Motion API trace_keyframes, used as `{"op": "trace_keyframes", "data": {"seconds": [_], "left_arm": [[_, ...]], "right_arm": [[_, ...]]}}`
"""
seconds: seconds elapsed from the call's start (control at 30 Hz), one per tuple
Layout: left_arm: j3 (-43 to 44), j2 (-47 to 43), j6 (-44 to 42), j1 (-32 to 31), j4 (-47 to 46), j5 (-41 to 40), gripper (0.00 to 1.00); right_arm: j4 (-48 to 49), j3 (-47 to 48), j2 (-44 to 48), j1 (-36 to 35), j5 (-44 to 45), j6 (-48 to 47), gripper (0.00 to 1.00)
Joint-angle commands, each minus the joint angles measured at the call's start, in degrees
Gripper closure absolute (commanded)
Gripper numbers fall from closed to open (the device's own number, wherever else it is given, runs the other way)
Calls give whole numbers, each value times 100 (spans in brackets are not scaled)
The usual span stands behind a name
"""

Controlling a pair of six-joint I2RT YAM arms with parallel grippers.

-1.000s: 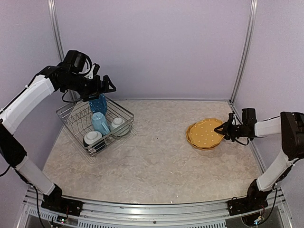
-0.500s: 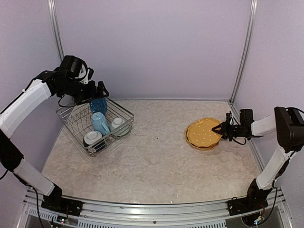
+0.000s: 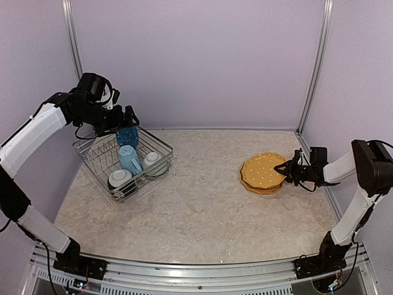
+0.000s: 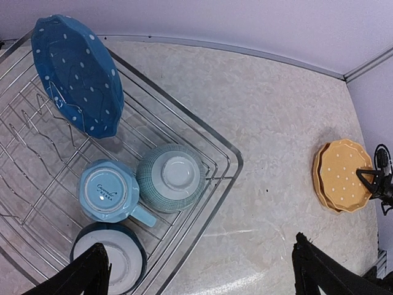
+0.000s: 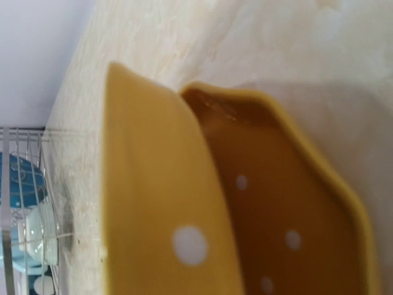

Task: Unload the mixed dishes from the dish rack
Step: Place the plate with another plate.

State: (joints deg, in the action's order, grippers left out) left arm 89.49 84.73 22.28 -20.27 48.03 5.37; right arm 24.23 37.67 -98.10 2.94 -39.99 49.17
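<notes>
The dish rack stands at the back left. It holds a blue white-dotted plate upright, a light blue mug upside down, and two white bowls, one by the mug and one at the front. My left gripper hangs open and empty above the blue plate. Two orange-yellow plates lie stacked at the right. My right gripper holds the upper one by its right rim; its fingers are hidden in the right wrist view.
The marbled table ends at purple walls at the back and both sides. Metal posts stand in the back corners. The plate stack also shows small in the left wrist view.
The upper orange-yellow plate came down a little toward the lower plate, still held in my right gripper. My left gripper drew back a little left above the blue plate.
</notes>
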Motion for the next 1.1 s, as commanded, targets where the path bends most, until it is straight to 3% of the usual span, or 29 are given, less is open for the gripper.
{"op": "trace_keyframes", "data": {"seconds": [0.0,0.13,0.57,0.8,1.07], "left_arm": [[-37,96,22,46,-46,15,1],[-7,185,54,77,13,-3,1],[89,282,101,140,133,-85,1],[159,379,60,198,230,-193,1],[159,426,83,410,241,-173,1]], "right_arm": [[696,-30,136,-184,348,306,100],[30,256,130,-506,533,-120,95],[-2572,738,783,-753,2115,-1652,51],[-2958,830,948,-797,2353,-1899,35],[-3224,835,1145,-839,2540,-2142,24]]}}
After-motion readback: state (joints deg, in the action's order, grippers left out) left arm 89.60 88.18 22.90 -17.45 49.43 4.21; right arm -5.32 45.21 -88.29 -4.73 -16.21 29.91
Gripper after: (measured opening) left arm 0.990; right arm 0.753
